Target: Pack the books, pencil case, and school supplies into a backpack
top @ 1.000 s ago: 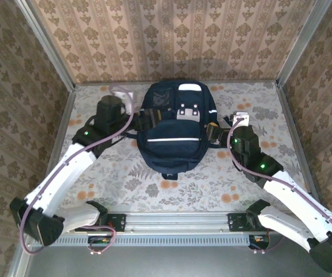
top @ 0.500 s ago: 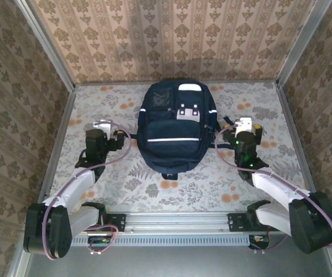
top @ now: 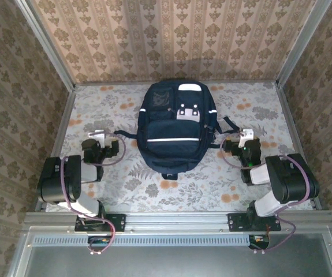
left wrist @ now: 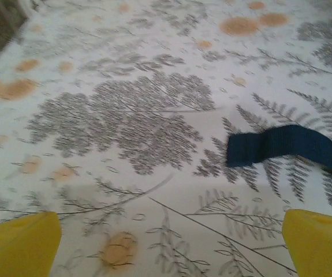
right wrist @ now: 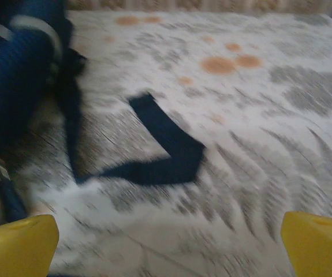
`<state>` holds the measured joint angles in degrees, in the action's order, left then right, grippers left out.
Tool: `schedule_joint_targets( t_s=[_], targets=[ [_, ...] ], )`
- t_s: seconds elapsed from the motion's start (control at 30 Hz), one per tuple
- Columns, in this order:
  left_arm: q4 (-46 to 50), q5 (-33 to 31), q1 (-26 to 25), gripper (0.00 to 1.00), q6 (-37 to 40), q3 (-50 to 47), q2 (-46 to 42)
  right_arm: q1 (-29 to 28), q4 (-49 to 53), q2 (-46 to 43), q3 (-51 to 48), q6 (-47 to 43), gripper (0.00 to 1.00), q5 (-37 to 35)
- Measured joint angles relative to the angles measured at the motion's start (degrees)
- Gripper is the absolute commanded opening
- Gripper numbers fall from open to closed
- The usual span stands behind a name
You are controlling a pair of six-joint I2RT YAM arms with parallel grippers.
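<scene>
The navy backpack (top: 174, 124) lies flat in the middle of the table, closed, its white patch toward the back wall. My left gripper (top: 118, 148) sits low on the table to its left, open, yellow fingertips (left wrist: 21, 242) wide apart over bare cloth, a blue strap end (left wrist: 287, 147) ahead of it. My right gripper (top: 228, 145) rests to the backpack's right, also open and holding nothing. In the right wrist view the backpack's side (right wrist: 15, 81) is at left and a dark strap (right wrist: 171, 156) lies bent on the cloth. The books, pencil case and school supplies are hidden.
A floral tablecloth (top: 125, 179) covers the table. Patterned walls (top: 171, 40) close in the back and both sides. The metal rail (top: 177, 222) with the arm bases runs along the near edge. Both arms are folded back close to their bases.
Both arms have pulled back from the backpack's sides and folded down toward their bases. The grippers stayed open. The backpack has not moved.
</scene>
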<state>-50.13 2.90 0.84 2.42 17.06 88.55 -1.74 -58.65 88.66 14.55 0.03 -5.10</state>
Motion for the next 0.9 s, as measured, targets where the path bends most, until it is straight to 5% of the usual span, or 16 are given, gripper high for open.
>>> schedule_joint_targets(
  t_s=[0.17,0.9],
  targets=[
    [0.42,-1.49,-0.28,1.0,-0.17,5.44,-0.07,0.26,3.67,-0.2,8.07,1.53,1.0,-0.96],
    [1.38,-4.07,-1.62,1.0,-0.04,5.81,-0.07,0.2,6.69,-0.2,8.11,1.88,1.0,-1.79]
  ],
)
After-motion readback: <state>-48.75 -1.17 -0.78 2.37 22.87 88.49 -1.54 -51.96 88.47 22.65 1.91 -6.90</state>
